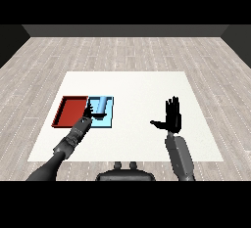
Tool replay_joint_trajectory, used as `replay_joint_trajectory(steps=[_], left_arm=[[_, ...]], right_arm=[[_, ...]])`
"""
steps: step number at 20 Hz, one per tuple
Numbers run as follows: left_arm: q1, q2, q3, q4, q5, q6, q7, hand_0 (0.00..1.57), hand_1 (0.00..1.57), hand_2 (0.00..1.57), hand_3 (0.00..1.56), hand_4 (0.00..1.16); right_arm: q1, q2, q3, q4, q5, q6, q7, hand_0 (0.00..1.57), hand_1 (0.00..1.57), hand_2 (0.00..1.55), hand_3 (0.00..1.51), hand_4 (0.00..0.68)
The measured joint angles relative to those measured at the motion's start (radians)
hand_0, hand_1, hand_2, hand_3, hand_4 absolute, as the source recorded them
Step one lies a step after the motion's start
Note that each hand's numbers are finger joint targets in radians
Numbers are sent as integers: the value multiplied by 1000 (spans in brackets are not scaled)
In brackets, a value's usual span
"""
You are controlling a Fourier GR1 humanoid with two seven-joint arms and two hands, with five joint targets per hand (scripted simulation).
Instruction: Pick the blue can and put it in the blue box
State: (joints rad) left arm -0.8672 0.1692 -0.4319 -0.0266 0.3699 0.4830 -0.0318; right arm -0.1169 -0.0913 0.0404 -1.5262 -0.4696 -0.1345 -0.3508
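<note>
The blue can (101,105) is seen lying in the blue tray (108,123), at 12 o'clock of the left hand (91,112), whose fingers' state cannot be told; the can may be dragged out on withdrawal.

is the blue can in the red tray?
No, the blue can lies in the light blue tray, with the left hand beside it.

The table (147,95) has a smooth, matt white top, and the floor (127,51) around it looks like pale wood planks with grain. The red tray (71,110) and the light blue tray (109,119) look like plain matt plastic. Both forearms seem dull grey metal.
</note>
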Motion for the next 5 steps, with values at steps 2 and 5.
replay_joint_trajectory(steps=[2, 5], left_arm=[[5, 4, 21, -14, 11, 25, -40, 0, 0, 0, 0, 0], [5, 24, 62, -74, 42, 34, -149, 0, 0, 0, 0, 0]], right_arm=[[-6, 2, -3, 4, -1, 1, 3, 0, 0, 0, 0, 0], [7, 5, 10, -6, 11, 4, -1, 0, 0, 0, 0, 0]])
